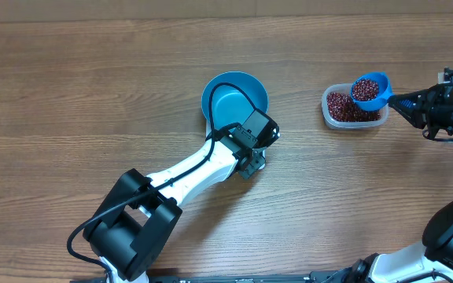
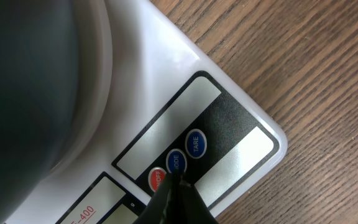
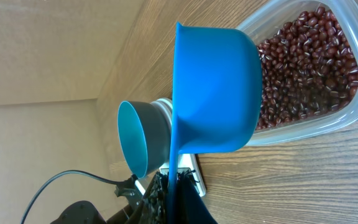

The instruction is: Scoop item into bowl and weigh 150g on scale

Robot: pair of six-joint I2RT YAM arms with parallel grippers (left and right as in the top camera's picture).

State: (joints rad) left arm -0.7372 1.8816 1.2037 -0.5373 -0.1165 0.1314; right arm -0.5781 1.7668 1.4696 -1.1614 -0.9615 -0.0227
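L pincer (image 2: 176, 202) clenched, tip at MODE btn (image 2: 176, 162), TARE btn (image 2: 196, 143) beside, on white square scale (image 2: 157, 43); R pincer (image 3: 173, 199) grasping blue plastic scoop (image 3: 213, 93).

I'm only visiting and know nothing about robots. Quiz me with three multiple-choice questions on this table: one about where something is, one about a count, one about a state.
1. Where does the bowl stand?
A on a shelf; B on the scale; C on a chair.
2. How many round buttons show on the scale's front strip?
A one; B five; C three.
3. The scoop in the right gripper is:
A carrying beans; B empty; C upside down.

Answers: 1 B, the left wrist view shows it resting on the white platform. 2 C, one red and two blue. 3 A, the overhead view shows beans inside it.
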